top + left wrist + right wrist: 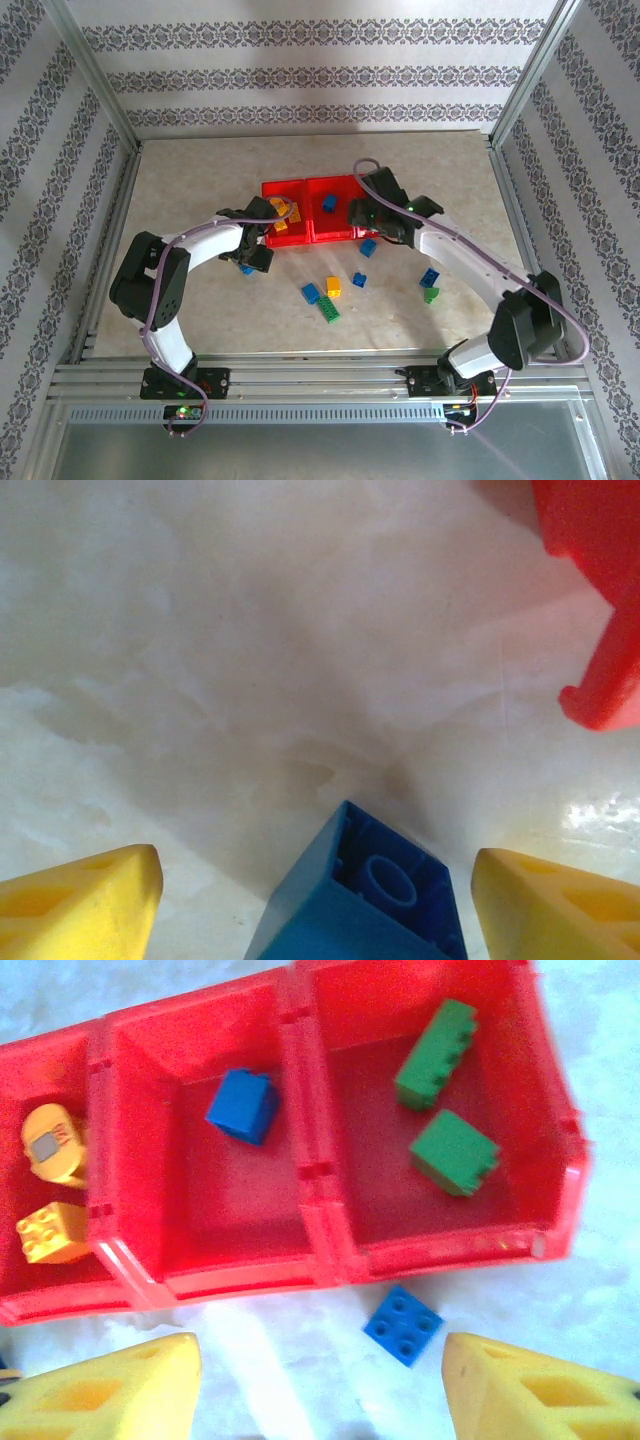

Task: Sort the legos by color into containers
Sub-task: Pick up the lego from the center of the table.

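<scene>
Three joined red containers point(305, 187) sit mid-table. In the right wrist view the left container point(60, 1070) holds yellow-orange pieces point(52, 1232), the middle one a blue lego point(243, 1106), and the right one two green legos point(455, 1152). My right gripper point(320, 1345) is open above the right container, near a loose blue lego point(402, 1324). My left gripper point(315, 858) is open low over the table. A tipped blue lego point(330, 920) lies between its yellow fingers point(90, 900) with a gap on each side. A container corner point(600, 600) shows at upper right.
Loose legos lie in front of the containers: blue point(367, 248), yellow point(359, 279), blue point(333, 286), blue point(311, 293), green point(328, 311), and blue point(428, 279) above green point(431, 295). Metal frame rails and patterned walls bound the table.
</scene>
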